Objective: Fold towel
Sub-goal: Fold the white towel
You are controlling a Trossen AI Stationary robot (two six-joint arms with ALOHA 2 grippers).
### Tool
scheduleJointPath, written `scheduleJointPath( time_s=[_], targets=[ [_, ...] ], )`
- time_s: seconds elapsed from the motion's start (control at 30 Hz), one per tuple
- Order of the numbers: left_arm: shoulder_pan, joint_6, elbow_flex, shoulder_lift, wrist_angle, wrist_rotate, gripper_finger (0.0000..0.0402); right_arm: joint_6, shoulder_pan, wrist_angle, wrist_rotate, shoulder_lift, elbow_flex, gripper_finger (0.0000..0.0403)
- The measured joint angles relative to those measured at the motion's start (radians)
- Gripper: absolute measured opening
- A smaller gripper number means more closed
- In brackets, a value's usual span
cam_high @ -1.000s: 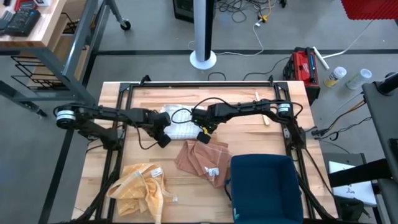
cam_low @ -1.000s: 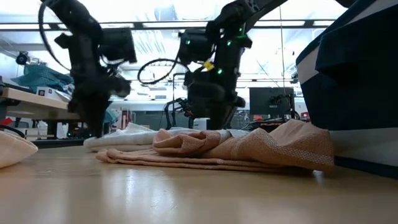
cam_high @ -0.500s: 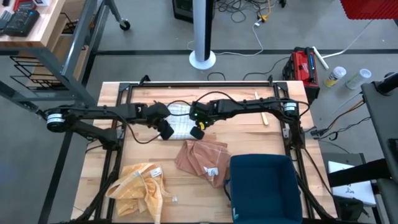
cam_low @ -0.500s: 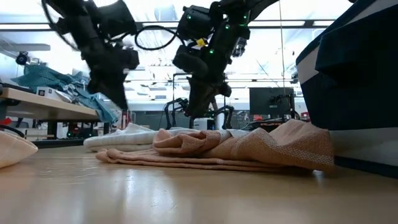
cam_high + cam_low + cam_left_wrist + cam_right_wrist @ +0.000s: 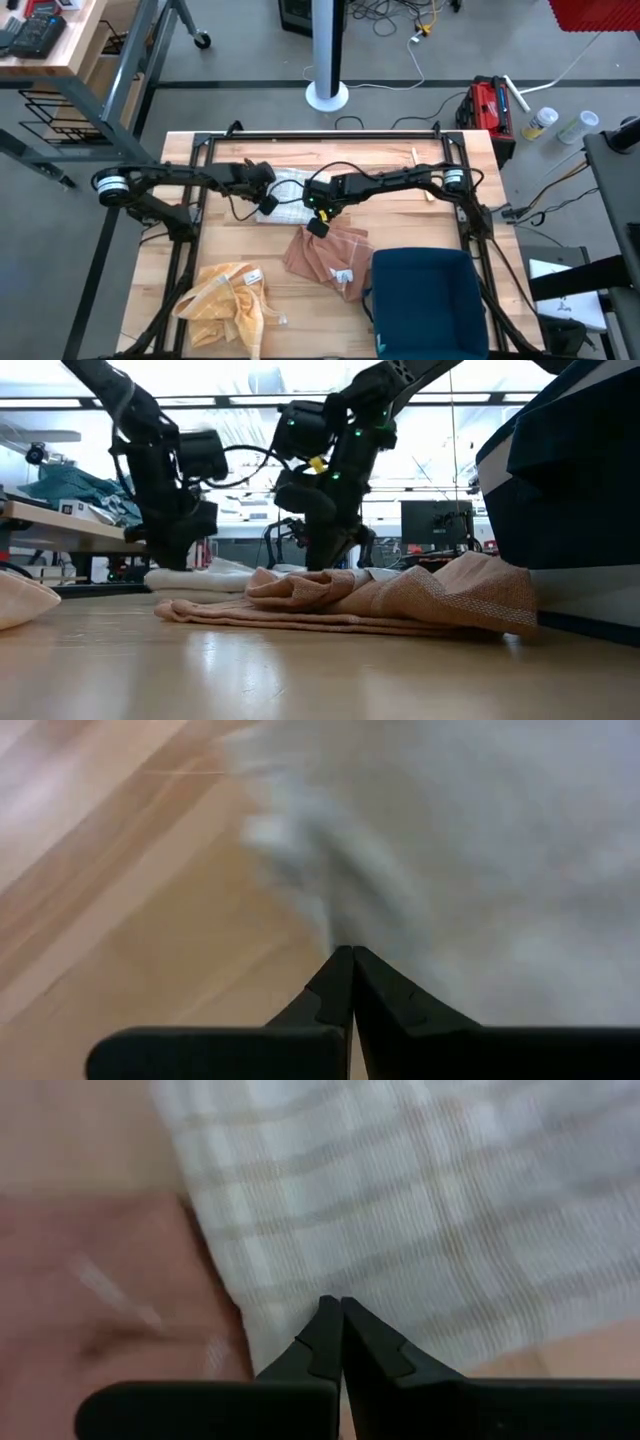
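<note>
Lying toward the far middle of the wooden surface (image 5: 160,290), the white checked towel (image 5: 285,200) has both arms over it. The left pincer (image 5: 268,204) sits at its left edge, fingers pressed together, seemingly not pinching the cloth, though that view is blurred. The right pincer (image 5: 318,226), also closed, is at the towel's near corner beside the pink cloth (image 5: 325,258).

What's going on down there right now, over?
Both grippers, left and right, shut at white towel edges. Pink towel beside it, touching.
</note>
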Motion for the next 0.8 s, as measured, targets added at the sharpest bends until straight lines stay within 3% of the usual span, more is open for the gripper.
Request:
scheduleJointPath(
  time_s=[0.23,0.5,0.8],
  targets=[
    [0.04,0.008,0.016,-0.074,-0.075,0.001,0.0,-0.013,-0.002,0.018,0.002,-0.034,0.005,0.0],
    [0.02,0.067,0.053,-0.223,0.044,0.033,0.0,-0.04,-0.031,0.037,0.059,-0.105,0.005,0.0],
    [0.041,0.14,0.047,-0.121,0.155,0.135,0.0,0.001,-0.148,0.051,0.081,-0.111,0.006,0.0]
  ],
)
